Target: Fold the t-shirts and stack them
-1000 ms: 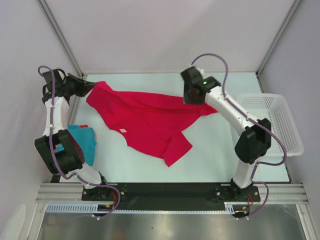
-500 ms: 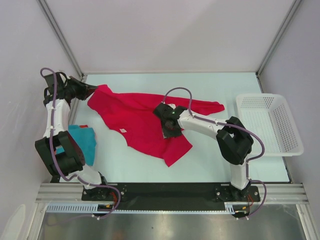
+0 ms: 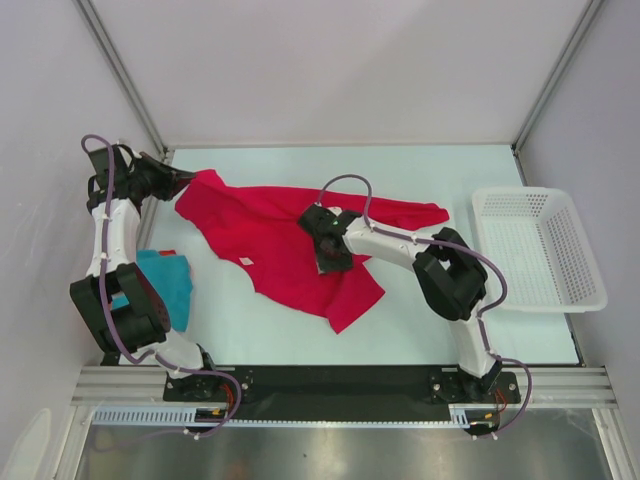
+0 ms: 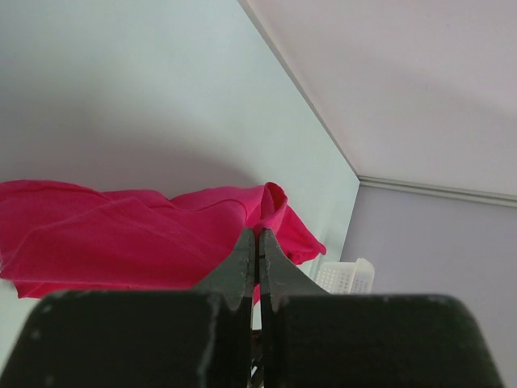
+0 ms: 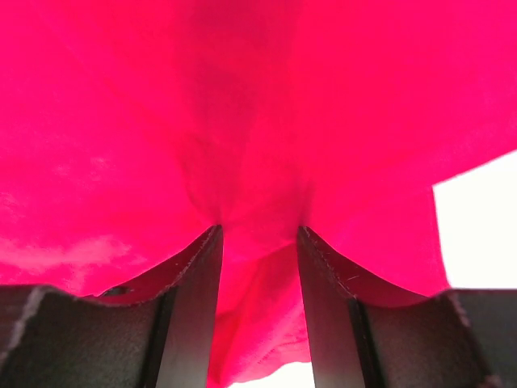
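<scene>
Pale table (image 3: pixel 420 320) under everything. Sprawled across its middle and left, crumpled and unfolded: the crimson-pink t-shirt (image 3: pixel 270 235), with one sleeve stretched right, near the white mesh basket (image 3: pixel 540 250) but not touching it. Basket at the table's right edge.

At the left edge, partly hidden under the left arm and well apart from the big shirt: the teal-blue t-shirt (image 3: pixel 172 282), bunched up.

Over the big shirt's middle, pointing down: the right gripper (image 3: pixel 333 262), with jaws standing fairly wide. Both fingers (image 5: pixel 190 275) pressed into the cloth, a ridge of crimson bulging up between them, not clamped.

At the far left corner of the shirt: the left gripper (image 3: pixel 185 178), pinched fully together on the cloth's tip, with the corner lifted off the table.

Near the neckline, facing up: a small white label (image 3: pixel 245 260).
</scene>
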You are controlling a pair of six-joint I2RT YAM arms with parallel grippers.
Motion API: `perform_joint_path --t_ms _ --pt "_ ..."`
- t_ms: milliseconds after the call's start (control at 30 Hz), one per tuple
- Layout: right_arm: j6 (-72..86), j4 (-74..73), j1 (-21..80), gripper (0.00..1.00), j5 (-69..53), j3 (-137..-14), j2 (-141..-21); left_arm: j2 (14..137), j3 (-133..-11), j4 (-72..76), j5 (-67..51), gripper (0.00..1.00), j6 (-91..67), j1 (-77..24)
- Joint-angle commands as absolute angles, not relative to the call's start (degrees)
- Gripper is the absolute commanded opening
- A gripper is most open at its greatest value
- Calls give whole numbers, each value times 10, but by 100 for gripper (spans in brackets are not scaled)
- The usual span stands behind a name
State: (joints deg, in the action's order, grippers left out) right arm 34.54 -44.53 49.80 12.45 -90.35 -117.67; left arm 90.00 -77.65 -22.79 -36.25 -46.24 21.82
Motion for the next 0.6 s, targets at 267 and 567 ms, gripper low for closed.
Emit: perform_joint_path --t_ms 267,567 --pt "352 -436 505 47 113 -934 -1206 883 -777 -209 -374 0 -445 221" --pt "352 -426 508 41 107 -925 -1208 882 -776 -209 -373 0 -444 221"
